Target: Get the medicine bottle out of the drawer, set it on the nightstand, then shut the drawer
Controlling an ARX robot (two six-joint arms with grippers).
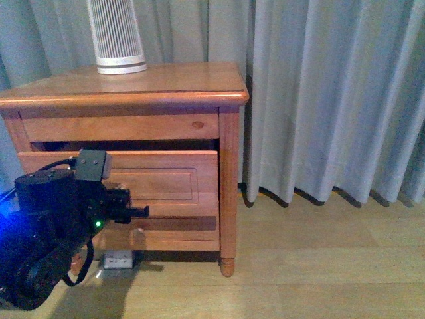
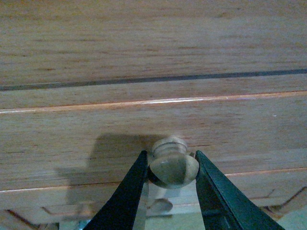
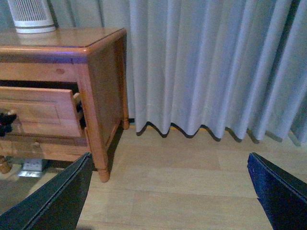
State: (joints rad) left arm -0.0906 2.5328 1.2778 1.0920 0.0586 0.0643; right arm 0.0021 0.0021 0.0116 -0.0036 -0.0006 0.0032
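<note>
left end effector (image 2: 171, 157): at the lower centre of the left wrist view, its two dark, tapered fingers (image 2: 128, 194) are pinching the knob (image 2: 171, 168) from both sides, closed down to the knob's width and touching it.
drawer (image 1: 169, 174): left of centre in the front view, it is standing pulled a little way out of the nightstand, with a dark gap showing above its front. Its knob is sitting between the left end effector's fingers. The inside is lying in shadow, so what it holds cannot be told.
knob: small, round and mushroom-shaped, in smooth pale wood, it is jutting from the drawer's grained front.
ribbed cylinder (image 1: 116, 33): white and tapered, it is standing upright on the nightstand at the upper left of the front view.
nightstand (image 1: 229, 166): orange-brown wood with visible grain, it is showing a flat top with a rounded edge and a short turned foot (image 1: 227, 266).
curtain (image 1: 332, 100): pale grey cloth is hanging in soft vertical folds across the right half of the front view, its hem reaching the floor.
floor (image 1: 319, 272): light wooden planks are lying smooth and slightly glossy.
right end effector (image 3: 169, 158): its dark fingers (image 3: 53, 201) are spreading wide at the lower corners of the right wrist view, holding nothing, well apart from the nightstand.
</note>
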